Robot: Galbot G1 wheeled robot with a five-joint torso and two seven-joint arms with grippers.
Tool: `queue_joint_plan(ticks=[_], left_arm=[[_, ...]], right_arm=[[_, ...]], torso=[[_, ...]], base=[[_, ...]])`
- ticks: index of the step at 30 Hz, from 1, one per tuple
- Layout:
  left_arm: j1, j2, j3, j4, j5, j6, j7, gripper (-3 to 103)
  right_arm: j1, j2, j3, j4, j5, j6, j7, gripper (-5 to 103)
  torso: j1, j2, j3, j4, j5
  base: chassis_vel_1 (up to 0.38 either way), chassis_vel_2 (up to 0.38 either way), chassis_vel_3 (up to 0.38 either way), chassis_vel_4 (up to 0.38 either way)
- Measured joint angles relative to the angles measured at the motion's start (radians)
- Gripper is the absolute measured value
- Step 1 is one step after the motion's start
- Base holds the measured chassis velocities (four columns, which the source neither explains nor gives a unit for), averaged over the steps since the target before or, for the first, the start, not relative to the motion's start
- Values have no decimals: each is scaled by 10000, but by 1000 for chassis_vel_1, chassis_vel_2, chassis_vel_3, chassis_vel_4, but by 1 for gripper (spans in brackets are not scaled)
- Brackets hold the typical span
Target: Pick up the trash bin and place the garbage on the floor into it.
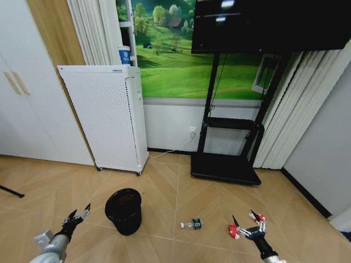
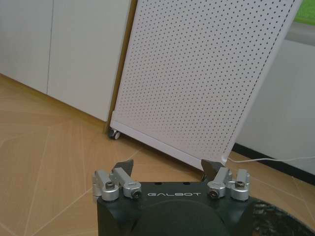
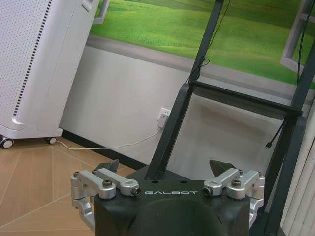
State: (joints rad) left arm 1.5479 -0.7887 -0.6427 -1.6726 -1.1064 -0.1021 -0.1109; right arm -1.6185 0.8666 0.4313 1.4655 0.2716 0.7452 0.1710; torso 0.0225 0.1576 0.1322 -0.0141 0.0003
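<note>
The trash bin [image 1: 123, 211], a small black mesh wastebasket, stands upright on the wooden floor at lower left of centre in the head view. A dark part of its rim [image 2: 283, 221] shows beside the left gripper in the left wrist view. My left gripper [image 1: 80, 211] [image 2: 168, 168] hovers open just left of the bin, apart from it. The garbage lies to the bin's right: a small clear bottle with a green label [image 1: 192, 223] and two red-and-white wrappers [image 1: 234, 233] [image 1: 260, 218]. My right gripper [image 1: 243, 216] [image 3: 166, 167] hangs open over the wrappers, holding nothing.
A tall white perforated appliance on wheels [image 1: 107, 115] [image 2: 197, 73] [image 3: 29, 59] stands against the wall behind the bin. A black TV stand [image 1: 225, 164] [image 3: 197, 113] with a flat base sits at the back right. White cupboards line the left wall, curtains the right.
</note>
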Motion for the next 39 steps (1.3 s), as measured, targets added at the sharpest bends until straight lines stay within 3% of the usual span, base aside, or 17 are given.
queue_joint_plan(ticks=[7,12,20,26,32,39], left_arm=[[-905,594,775,697,-448,2,45,98],[-1649,615,1396,1247,-627,14,68,102],[-3383,621,2291,2101,-1841,498,75,99],[-3201,535,2435,1846,-2210,782,257,103],[-3298,379,2652,1888,-2583,1029,338,99],[-3452,76,2765,1810,-3251,1388,-99,99]], right_arm=[[-139,87,29,1,-91,-34,58,100],[-247,140,57,25,-199,-78,168,100],[-310,319,19,-105,-492,-169,333,100],[-197,342,-42,-209,-574,-244,467,100],[-120,373,-108,-297,-623,-266,505,100],[-51,534,-190,-480,-802,-254,523,100]], torso=[[1,0,0,4,-2],[0,0,0,4,-5],[1,0,0,-2,-1],[1,0,0,5,-2],[0,1,0,1,-3],[1,0,0,1,-3]], base=[[0,0,0,0],[0,0,0,0],[0,0,0,0],[0,0,0,0],[0,0,0,0],[0,0,0,0]])
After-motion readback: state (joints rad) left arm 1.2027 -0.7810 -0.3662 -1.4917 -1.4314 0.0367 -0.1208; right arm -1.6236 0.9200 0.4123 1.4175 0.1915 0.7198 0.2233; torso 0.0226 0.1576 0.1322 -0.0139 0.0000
